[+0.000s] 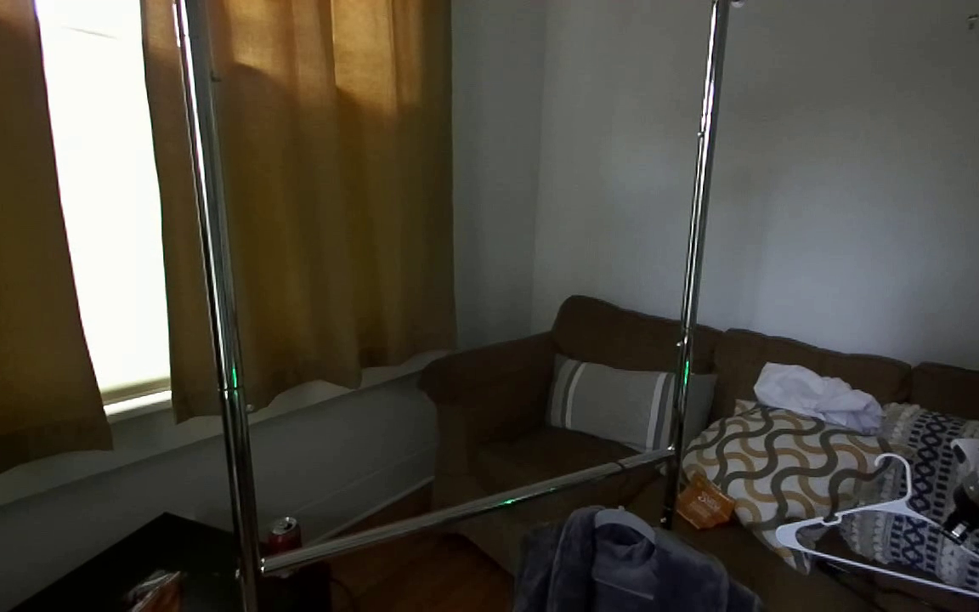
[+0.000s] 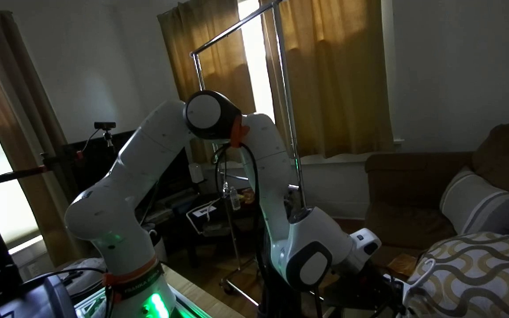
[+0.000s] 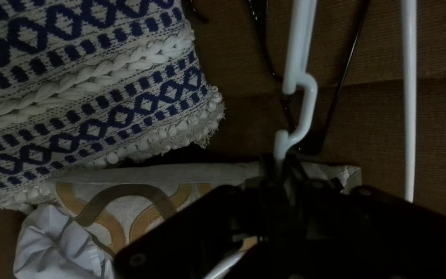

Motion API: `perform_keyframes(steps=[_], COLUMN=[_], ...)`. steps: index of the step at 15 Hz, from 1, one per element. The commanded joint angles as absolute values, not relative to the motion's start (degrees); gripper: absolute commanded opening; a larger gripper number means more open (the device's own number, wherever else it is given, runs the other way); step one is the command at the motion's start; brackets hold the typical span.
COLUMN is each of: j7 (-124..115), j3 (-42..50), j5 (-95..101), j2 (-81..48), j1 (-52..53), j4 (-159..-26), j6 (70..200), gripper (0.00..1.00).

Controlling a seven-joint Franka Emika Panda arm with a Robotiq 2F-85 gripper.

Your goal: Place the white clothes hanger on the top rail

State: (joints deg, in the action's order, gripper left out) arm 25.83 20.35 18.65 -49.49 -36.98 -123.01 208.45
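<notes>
The white clothes hanger (image 1: pixel 791 535) is held tilted above the sofa at the lower right of an exterior view, its hook pointing up. Its hook and a corner also show in an exterior view (image 2: pixel 427 273). In the wrist view the hanger (image 3: pixel 299 42) runs up from between the fingertips, and its lower bar shows at the right. My gripper (image 3: pixel 281 166) is shut on the hanger's arm; it is dark in an exterior view (image 2: pixel 387 287). The chrome top rail (image 2: pixel 237 25) of the rack is high up, behind the robot arm, far from the hanger.
The rack's uprights (image 1: pixel 702 212) and lower bar (image 1: pixel 472 510) stand before the curtains. A grey garment (image 1: pixel 625 561) on a hanger is at the bottom. The brown sofa (image 1: pixel 625 327) carries a patterned pillow (image 1: pixel 778 463), a white cloth (image 1: pixel 817 395) and an orange packet (image 1: pixel 704 501).
</notes>
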Motion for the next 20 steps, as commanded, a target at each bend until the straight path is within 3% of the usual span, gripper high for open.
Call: perform_keyframes(steps=[1, 4, 5, 12, 20], j7=[24.38, 24.36, 24.36, 31.9, 50.9], j3=[21.33, 21.33, 21.34, 33.56, 38.56], j5=[19.58, 19.58, 19.58, 12.1, 1.97], j2=[-49.75, -49.84, -49.85, -34.54, -13.82], j1=[-36.07, -35.9, -35.9, -17.12, -1.56], j4=[-122.82, -122.78, -122.78, -139.51, -158.15], j6=[208.53, 208.53, 208.53, 221.46, 226.15], gripper=[0.08, 0.08, 0.02, 0.02, 0.02])
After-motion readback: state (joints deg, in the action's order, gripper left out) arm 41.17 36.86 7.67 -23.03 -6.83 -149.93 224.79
